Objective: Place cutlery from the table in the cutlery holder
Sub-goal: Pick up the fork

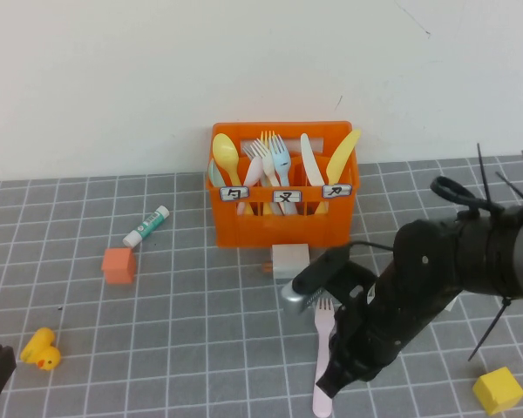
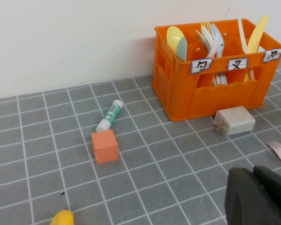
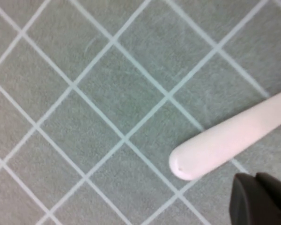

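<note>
Counted items on the grey table [image 1: 200,348]

One orange crate [image 1: 283,222] holding several utensils; one pink fork [image 1: 322,361] lying by the right claw [image 1: 336,383]; one orange cube [image 1: 118,265], one yellow cube [image 1: 497,389], one glue stick [image 1: 146,225], one white adapter [image 1: 290,259], one yellow duck [image 1: 40,350].

The pink fork [image 1: 322,348] lies flat on the grey gridded desk [image 1: 200,331], in front of the holder [image 1: 283,222] and well apart from it, tines toward the holder, rounded handle end toward the robot. Its middle is partly hidden under the right arm. In the right wrist view the handle end [image 3: 215,145] is smooth, pale pink and resting on the grid lines. The holder is a bright orange crate standing upright near the wall, with three white labels on its front. The blue fork [image 1: 281,161] stands upright in the middle compartment among other forks, tines up.
</note>
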